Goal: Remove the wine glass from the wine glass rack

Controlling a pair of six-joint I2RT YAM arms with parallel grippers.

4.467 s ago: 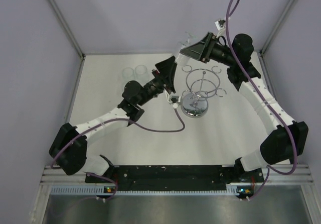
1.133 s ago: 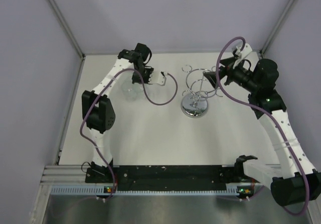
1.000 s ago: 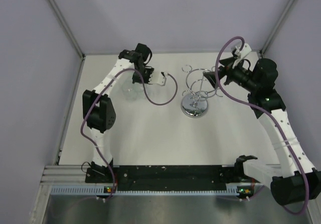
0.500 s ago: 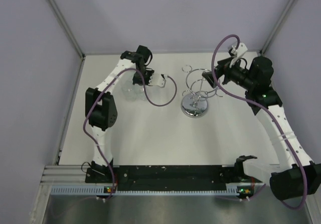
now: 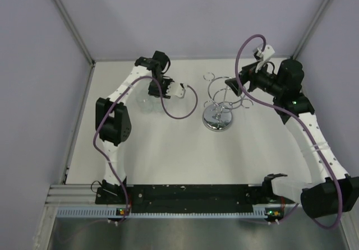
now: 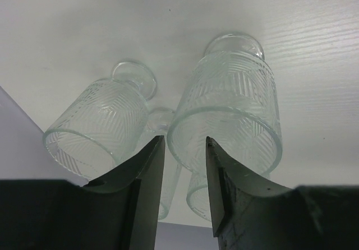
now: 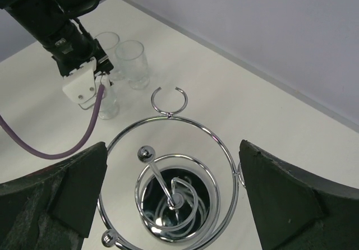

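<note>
Pale lilac walls [image 5: 196,14] are seen around a white tabletop [image 5: 168,160]. Toward its far middle, a shiny chrome wire wine glass rack [image 5: 217,118] is stood upright; it has a round mirror-like disc base, a central stem and curved arms ending in small rings. The right gripper [image 7: 173,149] is held just above it with its fingers [image 7: 56,194] spread wide and nothing gripped. In its wrist view, the rack's large ring and stem are framed between them.

Well to the left of the rack and apart from it, a clear ribbed wine glass [image 7: 109,105] is stood upright on the table. Three more clear ribbed glasses [image 7: 133,65] are set close to it. The left gripper [image 6: 184,143] is pointed down directly over this group. Its black fingers [image 6: 147,171] are parted by a narrow gap, and a glass rim is seen in that gap. Whether the rim is touched cannot be told, nor which of the four glasses it belongs to.
</note>
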